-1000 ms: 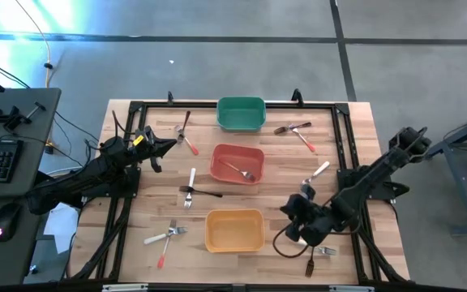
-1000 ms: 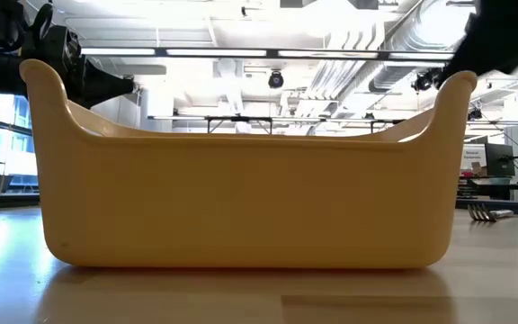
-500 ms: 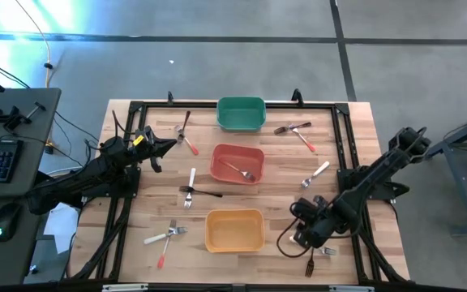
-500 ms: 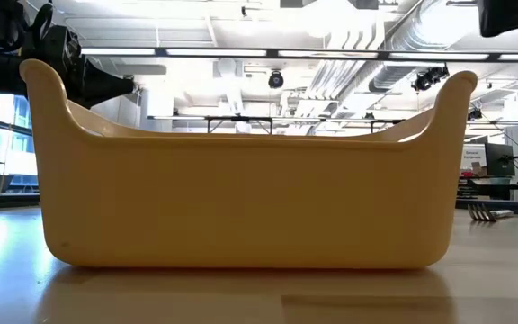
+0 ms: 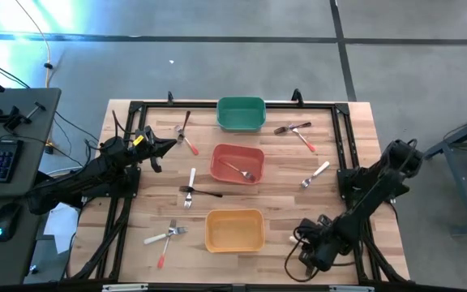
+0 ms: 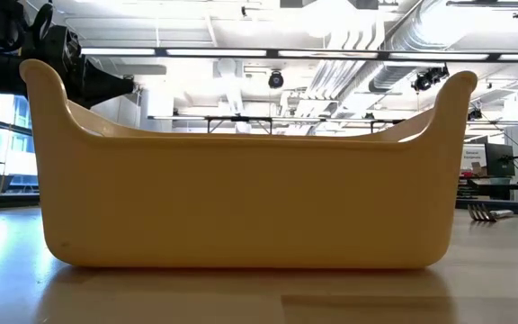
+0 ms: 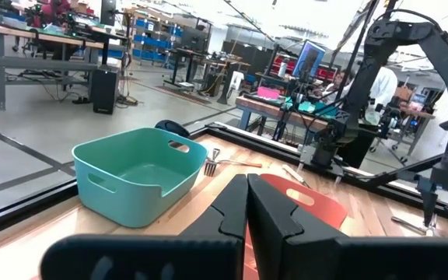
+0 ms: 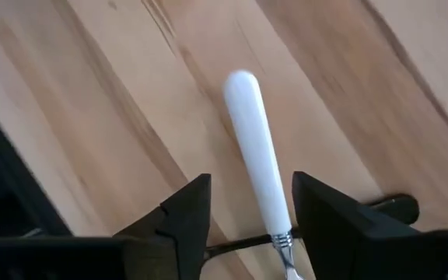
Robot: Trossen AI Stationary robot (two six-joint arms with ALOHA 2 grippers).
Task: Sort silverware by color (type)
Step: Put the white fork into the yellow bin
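Since a second ago the right gripper (image 8: 243, 218) has dropped toward the table's near edge, fingers spread astride a white-handled utensil (image 8: 253, 167). The left gripper (image 7: 246, 210) stays pressed together. Ahead of it: empty green bin (image 5: 241, 113), red bin (image 5: 236, 163) with one fork (image 5: 240, 170), empty yellow bin (image 5: 234, 230).

The silverware lies scattered flat on the wooden table. One fork (image 5: 240, 170) lies inside the red bin. A dark piece (image 5: 185, 122) and an orange-handled piece (image 5: 190, 145) lie near the far left corner. A white-handled fork (image 5: 191, 185) lies crossed with a dark fork (image 5: 203, 192) left of the red bin. A white-handled fork (image 5: 165, 236) and an orange-handled one (image 5: 162, 256) lie crossed near the front left. Two pieces (image 5: 297, 130) lie crossed at the far right. Another white-handled fork (image 5: 315, 174) lies alone at the right. A white handle (image 8: 257, 159) lies across a thin dark piece (image 8: 239, 246).
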